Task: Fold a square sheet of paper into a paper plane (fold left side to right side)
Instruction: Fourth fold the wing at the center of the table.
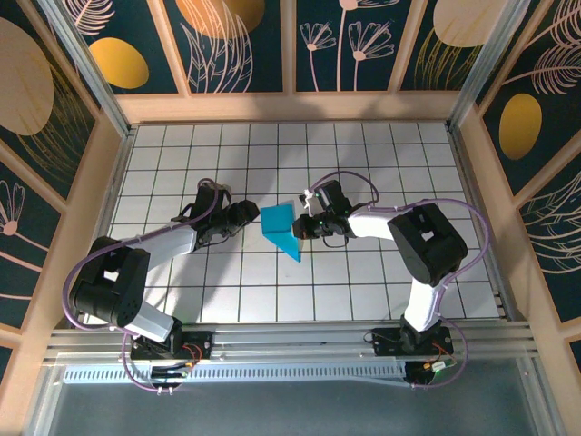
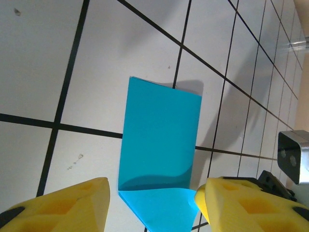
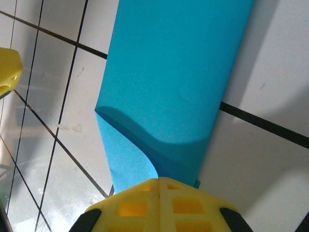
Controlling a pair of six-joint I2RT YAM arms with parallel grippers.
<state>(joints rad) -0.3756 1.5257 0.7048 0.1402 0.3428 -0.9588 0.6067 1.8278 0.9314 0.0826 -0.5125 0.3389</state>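
1. The square sheet of paper lay near the middle of the tiled table, between the two arms, partly doubled over, with one layer curling up off the other
2. The right gripper had its yellow fingers pressed together on an edge of the sheet, and the lifted layer ran out from their tips
3. The left gripper stood with its fingers apart, above the table just to the left of the sheet, apparently touching nothing
4. The step in hand looked like carrying the pinched edge across to meet the opposite edge; the fold was not yet flat, so much of the task was left to do
5. To do it well, the right gripper should travel low and straight, so edges and corners line up before any pressure goes on
6. The left gripper would best pin the lower layer to the table, since thin paper slides and skews easily
7. Only once the edges matched should the crease be pressed, from the middle outward
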